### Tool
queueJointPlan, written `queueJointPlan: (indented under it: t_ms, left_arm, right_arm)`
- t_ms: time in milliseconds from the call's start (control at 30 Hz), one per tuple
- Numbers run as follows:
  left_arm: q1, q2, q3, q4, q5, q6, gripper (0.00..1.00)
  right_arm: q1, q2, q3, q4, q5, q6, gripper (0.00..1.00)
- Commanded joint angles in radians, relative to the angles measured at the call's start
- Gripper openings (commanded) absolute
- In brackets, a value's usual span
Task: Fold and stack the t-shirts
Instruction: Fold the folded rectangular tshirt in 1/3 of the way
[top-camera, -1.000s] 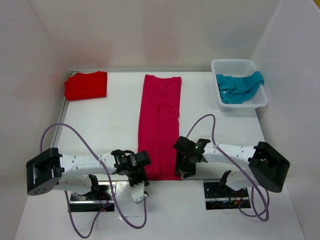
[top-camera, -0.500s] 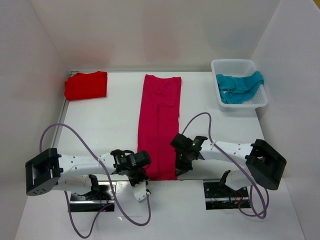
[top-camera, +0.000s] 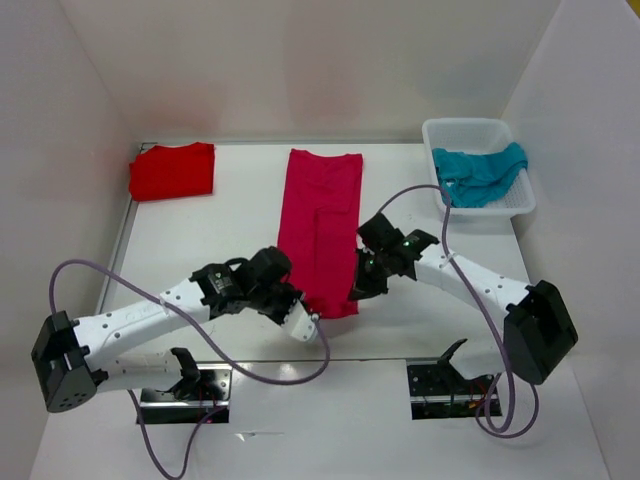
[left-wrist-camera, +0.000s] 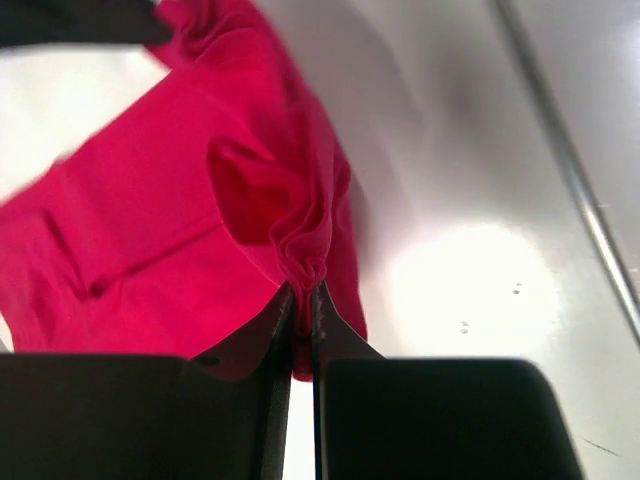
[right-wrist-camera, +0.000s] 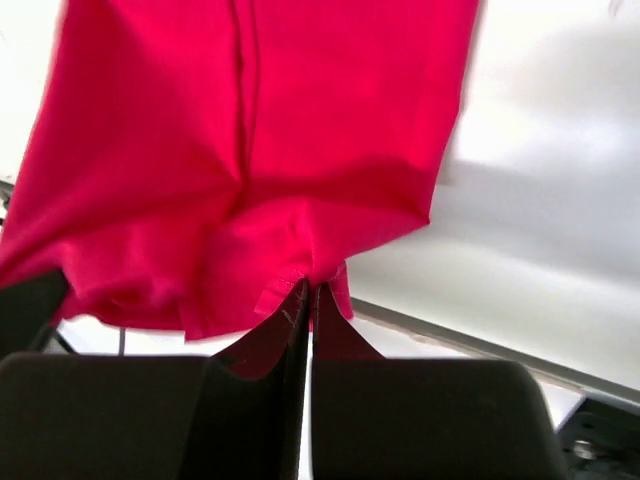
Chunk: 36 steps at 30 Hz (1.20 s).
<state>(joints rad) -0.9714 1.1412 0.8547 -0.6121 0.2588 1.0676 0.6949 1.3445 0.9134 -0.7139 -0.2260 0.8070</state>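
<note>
The crimson-pink t-shirt lies as a long narrow strip down the table's middle, its near end lifted. My left gripper is shut on the near left corner, a bunch of pink cloth pinched between its jaws. My right gripper is shut on the near right corner, where the hem gathers into the jaws. A bright red t-shirt lies folded at the far left. The teal-blue t-shirt sits crumpled in the basket.
The white lattice basket stands at the far right by the right wall. A metal strip marks the table's near edge, with both arm bases on the near side of it. White walls close in on the left, back and right.
Both grippers closed on the pink shirt's near corners at the table edge and have carried them up and away toward the far side, shortening the strip.
</note>
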Motion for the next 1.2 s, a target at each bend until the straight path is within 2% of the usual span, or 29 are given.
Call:
queueJointPlan:
  t_ms: [0,167,333,400,500,633,767,1167]
  left_arm:
    - [0.1,0.038,0.069,-0.02,0.028,-0.08,0.01]
    - [0.252,0.153,0.136,0.041,0.028,-0.1,0.01]
    - [0.333,0.268,0.193,0.12,-0.002,-0.087,0.01]
    - [0.342,0.288,0.205,0.15,-0.023,-0.077,0.01]
    - [0.367,0.336,0.231,0.248,-0.052,-0.077,0.01]
    - [0.39,0.384,0.271,0.302,-0.052,-0.077,0.01]
    - [0.399,0.439,0.294,0.379,-0.062,-0.086,0.01]
    - [0.467,0.549,0.386,0.426,-0.095,-0.075,0.01]
  right_arm:
    - [-0.057,0.045,0.126,-0.054,-0.019,-0.149,0.0]
    - [-0.211,0.134,0.218,-0.018,-0.019,-0.233,0.0]
    - [-0.258,0.272,0.329,0.013,-0.041,-0.296,0.0]
    - [-0.299,0.336,0.367,0.022,-0.05,-0.312,0.0]
    - [-0.348,0.367,0.392,0.045,-0.05,-0.321,0.0]
    - [-0.396,0.398,0.456,0.066,-0.073,-0.321,0.0]
    - [-0.405,0.467,0.53,0.054,-0.085,-0.351,0.0]
    - [-0.433,0.582,0.677,0.042,-0.096,-0.361,0.0]
